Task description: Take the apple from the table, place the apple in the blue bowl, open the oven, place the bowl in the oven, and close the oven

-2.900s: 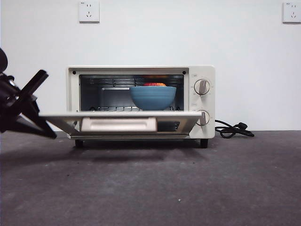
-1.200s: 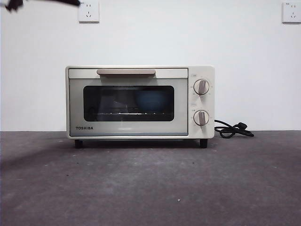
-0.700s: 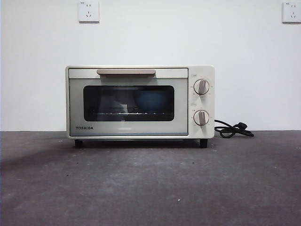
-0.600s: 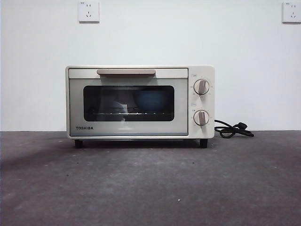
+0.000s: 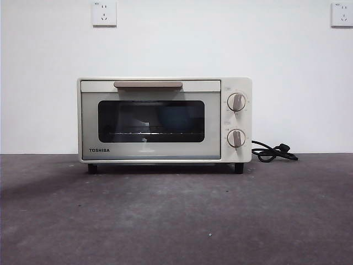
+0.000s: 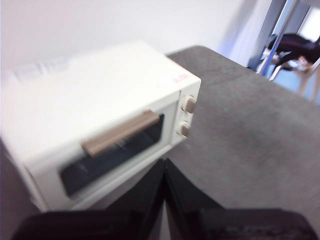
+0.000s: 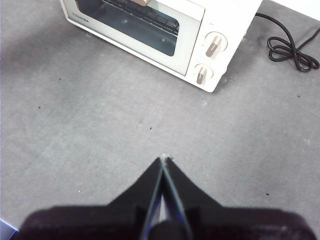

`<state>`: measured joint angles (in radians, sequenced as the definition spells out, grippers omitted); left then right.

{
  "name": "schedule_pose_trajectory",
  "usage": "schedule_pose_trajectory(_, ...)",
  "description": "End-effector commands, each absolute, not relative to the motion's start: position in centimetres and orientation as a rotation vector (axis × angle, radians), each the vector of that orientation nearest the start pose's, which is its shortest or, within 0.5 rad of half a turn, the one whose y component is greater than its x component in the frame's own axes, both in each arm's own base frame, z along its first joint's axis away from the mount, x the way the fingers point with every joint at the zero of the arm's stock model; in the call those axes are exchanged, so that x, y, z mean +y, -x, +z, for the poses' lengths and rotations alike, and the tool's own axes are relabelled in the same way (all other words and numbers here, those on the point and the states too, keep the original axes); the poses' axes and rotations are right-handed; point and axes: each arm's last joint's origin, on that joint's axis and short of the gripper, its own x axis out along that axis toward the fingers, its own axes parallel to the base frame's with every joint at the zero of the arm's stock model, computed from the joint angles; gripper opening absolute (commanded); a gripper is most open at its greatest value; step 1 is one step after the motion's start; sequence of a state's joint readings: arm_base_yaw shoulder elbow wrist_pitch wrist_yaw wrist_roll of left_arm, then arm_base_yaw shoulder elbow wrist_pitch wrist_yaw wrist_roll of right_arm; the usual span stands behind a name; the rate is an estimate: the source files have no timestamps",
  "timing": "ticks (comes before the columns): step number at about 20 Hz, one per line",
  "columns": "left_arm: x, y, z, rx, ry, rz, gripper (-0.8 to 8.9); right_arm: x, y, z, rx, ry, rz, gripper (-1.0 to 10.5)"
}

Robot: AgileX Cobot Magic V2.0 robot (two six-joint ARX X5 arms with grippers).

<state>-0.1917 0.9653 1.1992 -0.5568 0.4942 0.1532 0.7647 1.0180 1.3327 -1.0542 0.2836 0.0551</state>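
A plain white wall with two sockets stands behind a dark grey table [image 5: 176, 221]. On the table sits the cream Toshiba toaster oven [image 5: 164, 119], and its door is shut, with the beige bar handle [image 5: 148, 85] up at the top. Through the dark glass you can faintly see the blue bowl [image 5: 177, 117] on the rack inside. The apple cannot be seen through the glass, so it is likely sitting down in the bowl.

The left gripper [image 6: 164, 172] hangs in the air above and in front of the oven, with its jaws pressed together and nothing in them. The right gripper [image 7: 163, 165] is over the bare table in front of the oven, also pinched closed and holding nothing.

The job looks finished. Not much can go wrong now. If an arm swings low on its way home, it could bump the oven or catch the handle and pull the door open again. The black cord [image 5: 273, 152] beside the oven could also snag.
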Motion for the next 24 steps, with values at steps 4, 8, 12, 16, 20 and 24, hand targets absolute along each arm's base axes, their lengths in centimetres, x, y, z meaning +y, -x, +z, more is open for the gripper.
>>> schedule_pose_trajectory(4,-2.1,-13.5,32.6,0.034,-0.228,-0.535,-0.04,11.0,-12.6,39.5,0.658,0.328,0.441,0.0)
schedule_pose_trajectory(8,-0.8,-11.5,23.1,0.065,-0.203,-0.289,-0.04,11.0,-12.6,39.5,0.657,0.328,0.441,0.0)
schedule_pose_trajectory(12,-0.4,-10.5,17.5,0.079,-0.069,-0.143,-0.04,11.0,-12.6,39.5,0.658,0.328,0.441,0.0)
schedule_pose_trajectory(16,-0.3,-10.0,15.6,0.101,-0.048,-0.109,-0.04,11.0,-12.6,39.5,0.658,0.328,0.44,0.0)
schedule_pose_trajectory(20,0.0,-9.7,15.2,0.139,-0.013,0.013,-0.04,11.0,-12.6,39.5,0.658,0.328,0.44,0.0)
schedule_pose_trajectory(24,0.1,-9.6,14.9,0.168,0.005,0.03,-0.04,11.0,-12.6,39.5,0.657,0.329,0.439,0.0)
